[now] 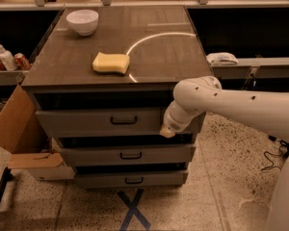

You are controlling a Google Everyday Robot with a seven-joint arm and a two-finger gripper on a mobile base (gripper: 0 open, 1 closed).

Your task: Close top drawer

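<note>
- Cabinet desk [183, 66]: brown top, three drawers stacked in its front.
- Top drawer [86, 123]: uppermost of the three, directly under the top, with a wide grey-brown front. A small dark bar handle [124, 121] sits at its centre. A dark gap shows between the front's upper edge and the desk top, and the front stands a little forward of the cabinet body.
- Gripper [167, 132]: at the end of the white arm [241, 107], which reaches in from the right. Its tip is against the right part of the top drawer's front, right of the handle and near the panel's lower edge. Released or clenched: cannot tell, since the wrist covers it.
- Middle drawer [96, 156] and bottom drawer [96, 180]: shorter grey fronts with similar handles.
- On the desk top: a white bowl [82, 20] at the far left corner and a yellow sponge [111, 63] near the middle, well apart from each other.
- Floor: an open cardboard box [19, 129] beside the cabinet's left side, and a blue tape X [132, 210] in front of the cabinet.
</note>
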